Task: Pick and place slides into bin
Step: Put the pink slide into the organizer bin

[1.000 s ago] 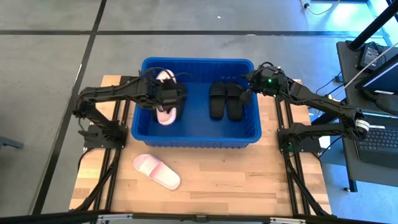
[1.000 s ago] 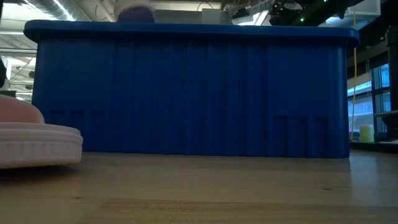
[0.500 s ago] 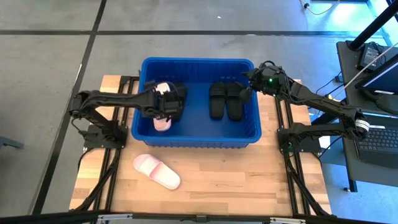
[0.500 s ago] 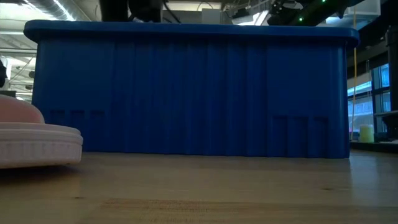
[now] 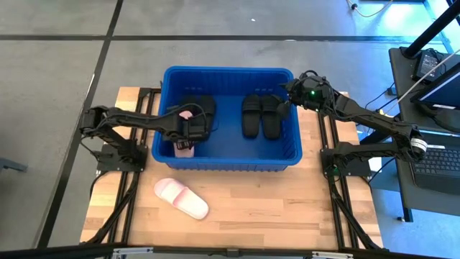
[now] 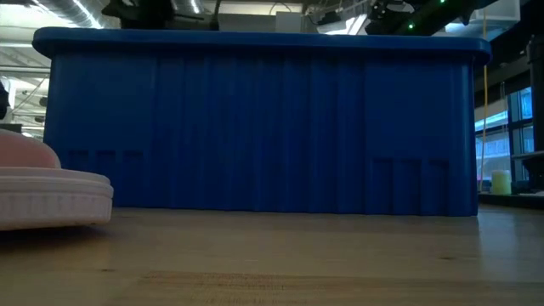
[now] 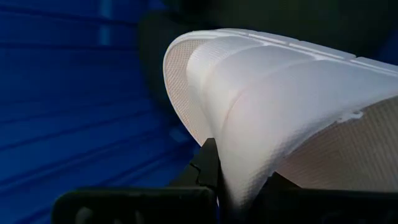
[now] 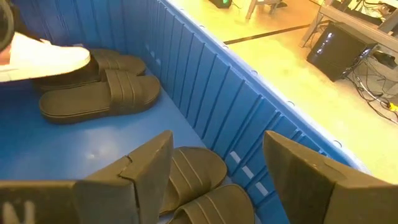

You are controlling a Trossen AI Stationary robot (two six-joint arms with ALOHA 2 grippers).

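Note:
The blue bin (image 5: pixel 223 70) stands at the table's far middle and fills the low view (image 6: pixel 255 127). My left gripper (image 5: pixel 185 134) is inside the bin near its left near wall, shut on a pale pink slide (image 7: pixel 280 93). Two black slides (image 5: pixel 199 108) lie on the bin floor just beyond it, and two more black slides (image 5: pixel 260 115) lie at the right. My right gripper (image 5: pixel 282 109) is open and empty above that right pair (image 8: pixel 199 186). Another pale slide (image 5: pixel 181 198) rests sole down on the table in front of the bin. My left gripper pinches the pale slide between its two fingers (image 7: pixel 208 165) on a smooth white band (image 7: pixel 245 155), seemingly the wide strap. The slide stands out past the fingers, tilted, inside the bin. Whether it touches the bin floor, I cannot tell.
The bin's near wall (image 6: pixel 255 127) hides its inside in the low view. Bare wooden table (image 5: pixel 273 205) lies in front of the bin, right of the loose pale slide (image 6: pixel 51 191).
My left gripper has gone down into the bin and toward its near wall with the pale slide. The slide no longer shows above the rim in the low view. The left pair of black slides now shows beyond it.

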